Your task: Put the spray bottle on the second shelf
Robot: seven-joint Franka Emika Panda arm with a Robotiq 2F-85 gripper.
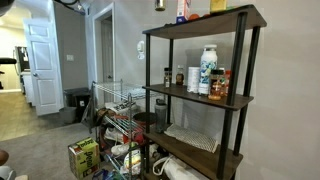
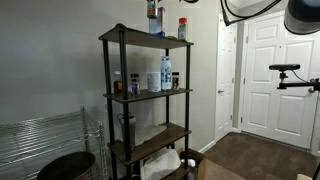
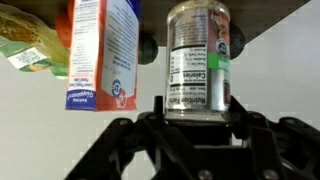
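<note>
The wrist view is upside down. My gripper [image 3: 197, 100] is shut on the spray bottle, a pale bottle with a printed label, its fingers pressing on both sides. The bottle's base is in the air, above the topmost board [image 3: 280, 15]. In both exterior views the bottle shows at the top edge of the picture. The second shelf [image 1: 175, 92] [image 2: 145, 95] is a dark brown board one tier lower. It carries small bottles, a tall white bottle [image 1: 208, 70] [image 2: 166, 72] and a red-capped jar [image 1: 218, 85].
A red, white and blue carton [image 3: 100, 50] [image 1: 183, 10] stands right beside the held bottle, with a yellow-green bag [image 3: 30, 45] beyond it. A lower board holds a grey mat [image 1: 190, 138]. A wire rack [image 1: 115, 105] and boxes stand beside the unit.
</note>
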